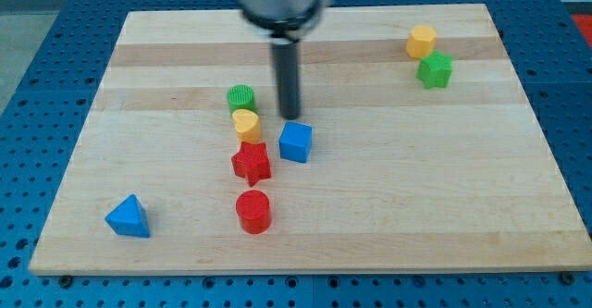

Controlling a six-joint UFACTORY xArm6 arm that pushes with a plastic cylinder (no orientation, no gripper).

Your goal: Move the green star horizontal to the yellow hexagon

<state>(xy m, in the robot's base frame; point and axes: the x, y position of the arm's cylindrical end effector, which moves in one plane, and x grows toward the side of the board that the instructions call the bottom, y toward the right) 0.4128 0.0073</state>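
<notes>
Wooden surface (388, 178) lies on a blue perforated bench; in the upper right of the frame the green star (435, 70) touches the yellow hexagon (422, 42), just below it; my tip (290, 117), a bare rod holding nothing as end effector, stands centre frame, just above the blue cube (296, 142), right of the green cylinder (240, 98) and yellow heart (246, 125).

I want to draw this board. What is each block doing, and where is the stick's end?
my tip: down at the board, just above the blue cube, right of the green cylinder.
green star: touching the yellow hexagon, just below it.
yellow hexagon: upright, top right.
green cylinder: upright, against the yellow heart.
yellow heart: between cylinder and red star.
red star: flat.
blue cube: alone.
red cylinder: upright.
blue triangle: alone, bottom left.
</notes>
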